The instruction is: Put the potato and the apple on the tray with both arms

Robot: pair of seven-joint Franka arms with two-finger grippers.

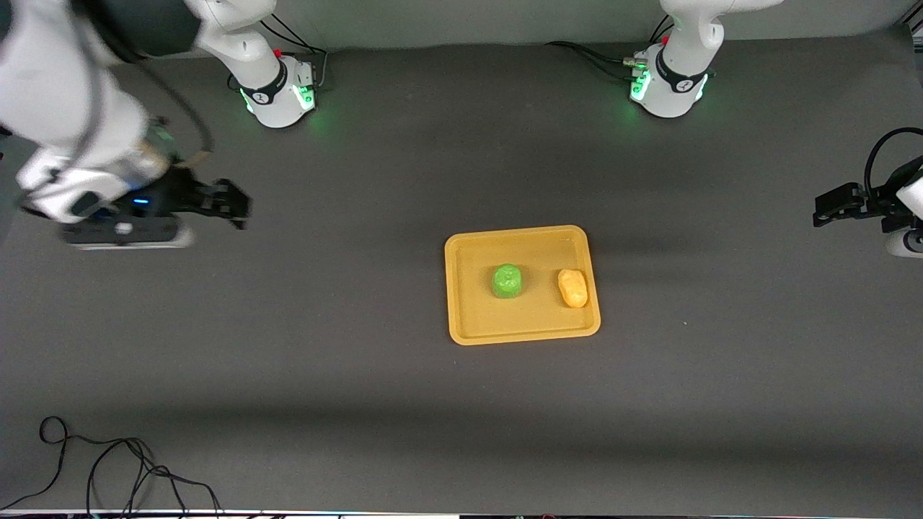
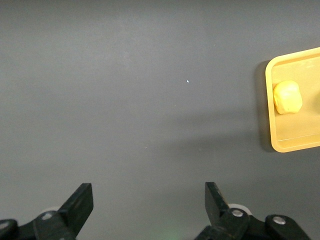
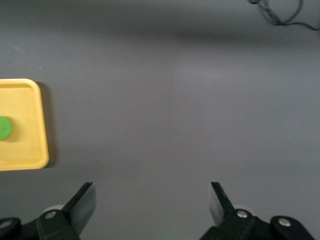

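Observation:
The yellow-orange tray (image 1: 522, 326) lies mid-table. The green apple (image 1: 508, 280) sits on it near its middle. The potato (image 1: 573, 287) lies on it beside the apple, toward the left arm's end. My left gripper (image 1: 826, 209) is open and empty over bare table at the left arm's end. Its wrist view (image 2: 149, 187) shows the potato (image 2: 287, 97) and a tray corner (image 2: 295, 141). My right gripper (image 1: 234, 205) is open and empty over bare table at the right arm's end. Its wrist view (image 3: 152, 186) shows the tray's rim (image 3: 27, 161) and part of the apple (image 3: 4, 128).
The table is a dark grey mat. A loose black cable (image 1: 108, 468) lies at the table's edge nearest the front camera, toward the right arm's end. It also shows in the right wrist view (image 3: 280, 12). The two green-lit arm bases (image 1: 277, 97) stand farthest from the front camera.

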